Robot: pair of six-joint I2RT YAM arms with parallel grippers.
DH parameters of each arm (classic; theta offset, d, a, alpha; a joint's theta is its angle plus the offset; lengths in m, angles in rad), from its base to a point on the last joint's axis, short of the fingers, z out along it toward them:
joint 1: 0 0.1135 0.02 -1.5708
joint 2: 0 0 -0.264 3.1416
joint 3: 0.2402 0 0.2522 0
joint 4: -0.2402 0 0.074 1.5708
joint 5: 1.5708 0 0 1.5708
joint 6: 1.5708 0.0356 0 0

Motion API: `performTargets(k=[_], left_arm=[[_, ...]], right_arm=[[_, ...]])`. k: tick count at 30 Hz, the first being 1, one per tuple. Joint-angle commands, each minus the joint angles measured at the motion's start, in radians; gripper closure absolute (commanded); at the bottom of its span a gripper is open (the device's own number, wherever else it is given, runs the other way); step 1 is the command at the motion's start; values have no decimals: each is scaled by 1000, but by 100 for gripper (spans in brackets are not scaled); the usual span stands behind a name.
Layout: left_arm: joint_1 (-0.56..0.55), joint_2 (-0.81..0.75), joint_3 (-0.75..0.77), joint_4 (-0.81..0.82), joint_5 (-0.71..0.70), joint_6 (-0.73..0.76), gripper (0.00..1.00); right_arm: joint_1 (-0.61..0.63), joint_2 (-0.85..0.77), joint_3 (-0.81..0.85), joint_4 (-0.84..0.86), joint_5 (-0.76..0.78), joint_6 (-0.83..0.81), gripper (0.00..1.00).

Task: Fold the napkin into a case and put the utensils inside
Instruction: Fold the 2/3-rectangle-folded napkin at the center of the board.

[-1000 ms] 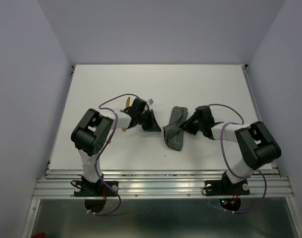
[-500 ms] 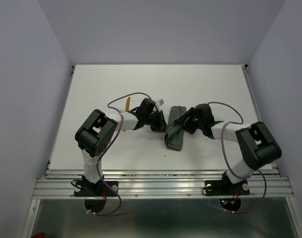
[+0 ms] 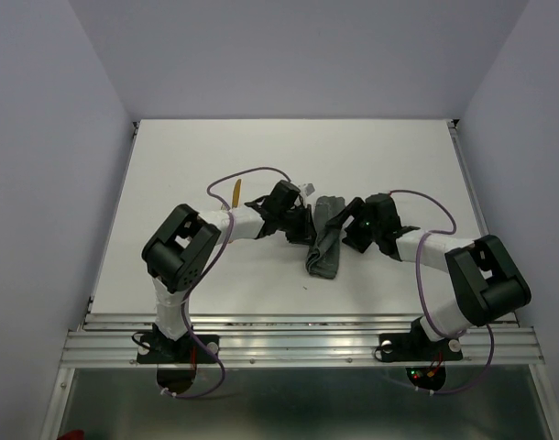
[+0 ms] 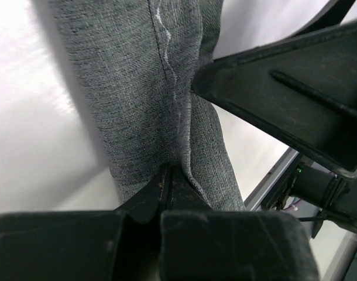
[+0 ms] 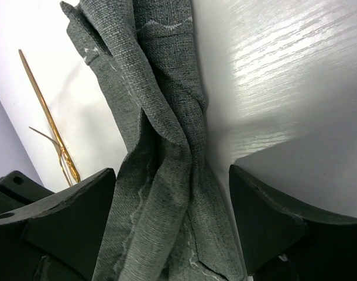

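White surface, pale lavender walls on three sides: the dark grey napkin lies near the middle as a long, narrow, twisted bundle, with its pale stitched hem wandering along the folds. It is rumpled rather than flat, and one end flares out into loose corners.

My left tool meets the napkin from its left side. The fingers are pressed together and their tips rest against the cloth just where the hem line runs. Whether any fabric is pinched between them I cannot tell.

My right tool stands at the napkin's right side with its fingers spread wide. One sits close on either side of the bundle, the cloth runs up between them, and nothing is clamped.

Two thin orange-brown utensils lie close together on the bare surface to the left of the napkin, past my left tool. They are outside the cloth and do not touch it.

My left arm and right arm both bend inward toward the napkin from the near edge. A purple cable loops above the left one.
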Motion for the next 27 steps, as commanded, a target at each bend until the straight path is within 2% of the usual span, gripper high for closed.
performTargets(k=[1, 7, 13, 16, 20, 27], left_arm=[[-30, -71, 34, -36, -10, 29, 100], [-38, -75, 30, -39, -10, 29, 100], [-55, -34, 104, -76, -51, 46, 100], [-62, -34, 129, -111, -67, 66, 100], [-79, -71, 117, -160, -53, 90, 100], [-96, -106, 86, -180, -48, 92, 100]], right_arm=[[1, -15, -12, -29, 21, -22, 15], [1, -1, -11, -10, 4, -22, 17], [1, 5, -21, -6, 7, -20, 30], [1, 6, -29, -9, 8, -23, 33], [1, 17, -29, -7, 12, -25, 49], [1, 35, -25, -7, 15, -20, 65]])
